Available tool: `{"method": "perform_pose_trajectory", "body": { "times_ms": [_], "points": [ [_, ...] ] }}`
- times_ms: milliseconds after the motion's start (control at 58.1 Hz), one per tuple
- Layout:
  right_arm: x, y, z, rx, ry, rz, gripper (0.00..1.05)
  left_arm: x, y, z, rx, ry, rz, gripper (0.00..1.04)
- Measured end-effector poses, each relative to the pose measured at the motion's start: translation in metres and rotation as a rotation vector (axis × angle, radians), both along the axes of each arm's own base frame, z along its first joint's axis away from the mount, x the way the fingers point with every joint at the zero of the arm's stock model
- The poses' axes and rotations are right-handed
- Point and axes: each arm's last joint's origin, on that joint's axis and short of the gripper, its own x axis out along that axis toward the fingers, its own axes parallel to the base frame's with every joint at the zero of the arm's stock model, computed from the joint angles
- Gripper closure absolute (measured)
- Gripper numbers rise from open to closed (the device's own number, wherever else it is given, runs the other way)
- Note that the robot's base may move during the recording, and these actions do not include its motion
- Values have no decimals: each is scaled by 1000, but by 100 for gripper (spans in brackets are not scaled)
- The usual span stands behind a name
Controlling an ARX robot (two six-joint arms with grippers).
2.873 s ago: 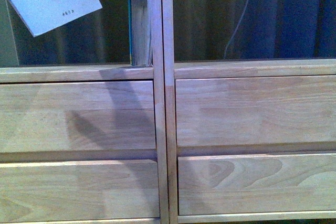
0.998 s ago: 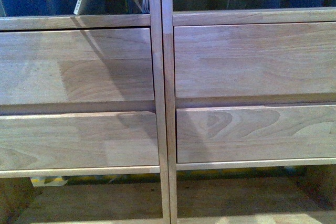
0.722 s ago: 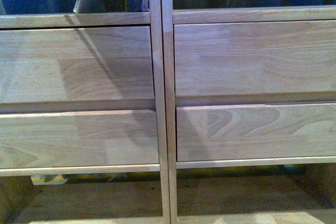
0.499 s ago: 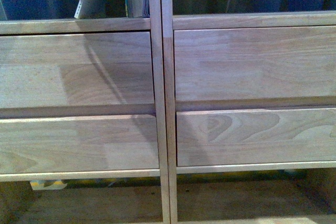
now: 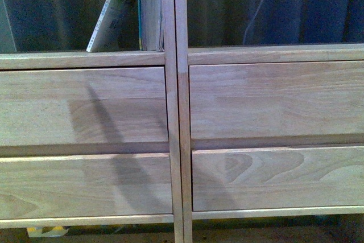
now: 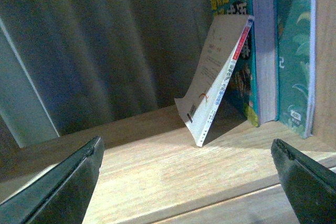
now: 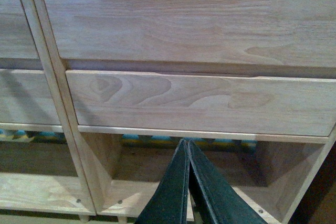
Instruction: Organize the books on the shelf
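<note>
From the front I see the white paperback, held up tilted in the air earlier, now leaning on the teal book in the shelf's left compartment, so it looks placed. My left wrist view shows the left gripper wide and empty, with yellow Chinese characters I can't read. My right wrist view shows the right gripper pinched closed on nothing.
</note>
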Motion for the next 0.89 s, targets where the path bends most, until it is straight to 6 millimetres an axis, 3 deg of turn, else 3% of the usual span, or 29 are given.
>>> {"method": "perform_pose_trajectory", "body": {
  "times_ms": [310,378,447,568,740,894],
  "points": [
    [0,0,0,0,0,0,102,-107,19,-30,-109,-37,-82,8],
    [0,0,0,0,0,0,102,-126,16,-37,-179,52,94,20],
    [0,0,0,0,0,0,102,-141,10,-61,-218,165,199,32],
    [0,0,0,0,0,0,102,-148,5,-102,-228,251,224,54],
    [0,0,0,0,0,0,102,-152,-6,-145,-224,239,251,101],
    [0,0,0,0,0,0,102,-152,-16,-165,-218,244,217,102]
  ]
}}
